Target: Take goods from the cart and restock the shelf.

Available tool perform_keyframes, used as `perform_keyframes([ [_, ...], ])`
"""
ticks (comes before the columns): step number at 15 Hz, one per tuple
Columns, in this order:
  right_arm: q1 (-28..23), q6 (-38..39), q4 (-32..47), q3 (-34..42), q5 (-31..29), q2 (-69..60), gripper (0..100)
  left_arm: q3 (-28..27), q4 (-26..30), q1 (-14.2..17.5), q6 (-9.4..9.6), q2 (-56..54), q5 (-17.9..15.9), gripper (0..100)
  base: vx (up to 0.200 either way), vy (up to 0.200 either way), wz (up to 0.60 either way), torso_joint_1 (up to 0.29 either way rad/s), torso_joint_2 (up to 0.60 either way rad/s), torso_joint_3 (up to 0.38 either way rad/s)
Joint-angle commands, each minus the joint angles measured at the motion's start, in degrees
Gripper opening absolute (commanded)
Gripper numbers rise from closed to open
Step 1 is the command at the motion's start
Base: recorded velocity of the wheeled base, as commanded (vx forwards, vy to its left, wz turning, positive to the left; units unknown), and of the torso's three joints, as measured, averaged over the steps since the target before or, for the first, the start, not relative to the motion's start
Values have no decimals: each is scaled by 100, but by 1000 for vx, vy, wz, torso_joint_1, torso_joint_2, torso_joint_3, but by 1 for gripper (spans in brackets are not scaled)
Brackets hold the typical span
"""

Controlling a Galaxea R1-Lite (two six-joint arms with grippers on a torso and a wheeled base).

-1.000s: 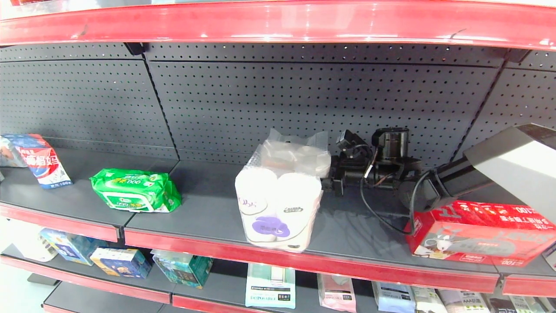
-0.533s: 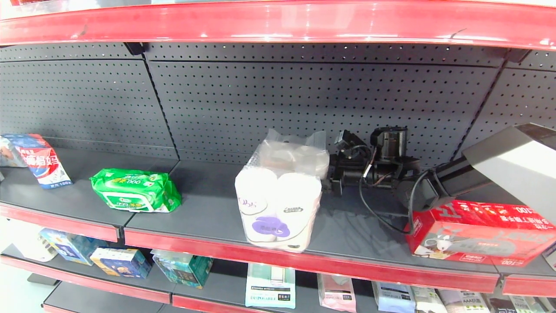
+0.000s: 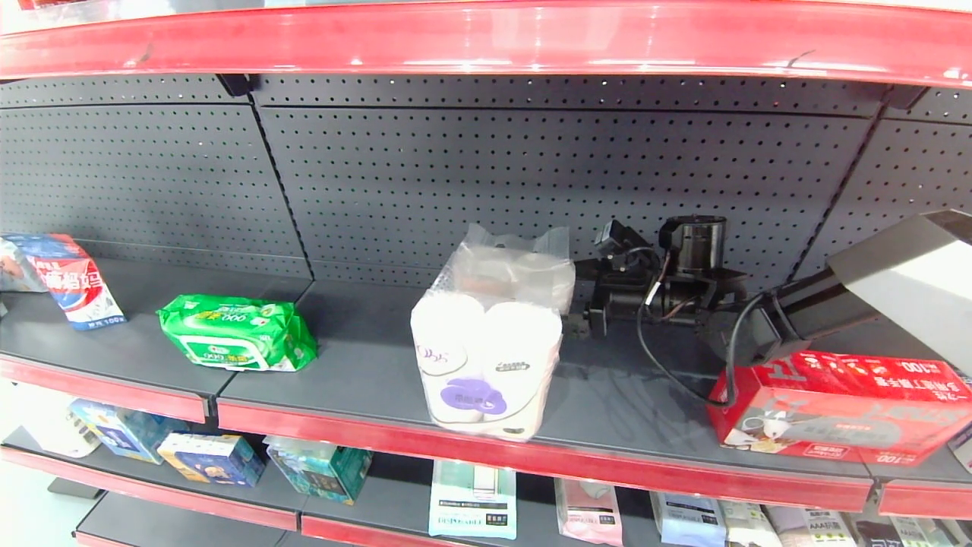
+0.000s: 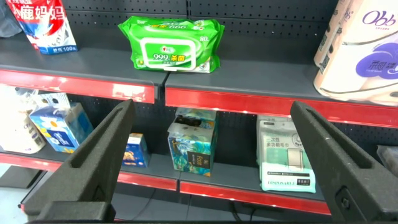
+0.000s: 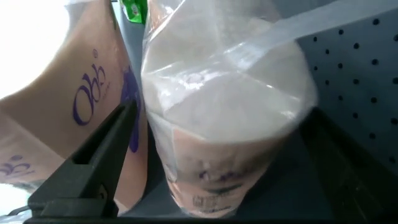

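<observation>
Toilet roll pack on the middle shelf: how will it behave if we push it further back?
Probably light for its bulk: the toilet roll pack is paper rolls in thin film. Likely soft, so it may squash before sliding. It stands tall at the shelf front edge, so a high push could tip it.

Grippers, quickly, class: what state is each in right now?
Left gripper: open, holding nothing.
Right gripper: open, fingers apart at the toilet paper pack.
</observation>
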Motion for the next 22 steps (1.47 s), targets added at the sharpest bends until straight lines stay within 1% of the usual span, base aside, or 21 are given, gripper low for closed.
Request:
perform_keyframes([
  [1, -74, 3, -3, 128, 2, -158, 100, 0, 0, 1, -5, 0, 2, 100, 0, 0, 0, 0, 0, 0],
  [6, -276, 20, 6, 515, 2, -405, 100, 0, 0, 1, -5, 0, 11, 100, 0, 0, 0, 0, 0, 0],
  [11, -689, 3, 6, 1051, 29, -730, 100, 0, 0, 1, -5, 0, 11, 100, 0, 0, 0, 0, 0, 0],
  [13, -830, -32, 6, 1156, 152, -818, 100, 0, 0, 1, -5, 0, 2, 100, 0, 0, 0, 0, 0, 0],
  [19, -1304, -59, 6, 1534, 178, -1196, 100, 0, 0, 1, -5, 0, 2, 100, 0, 0, 0, 0, 0, 0],
  [22, -1603, -50, -3, 2018, 178, -1521, 100, 0, 0, 1, -5, 0, 2, 100, 0, 0, 0, 0, 0, 0],
])
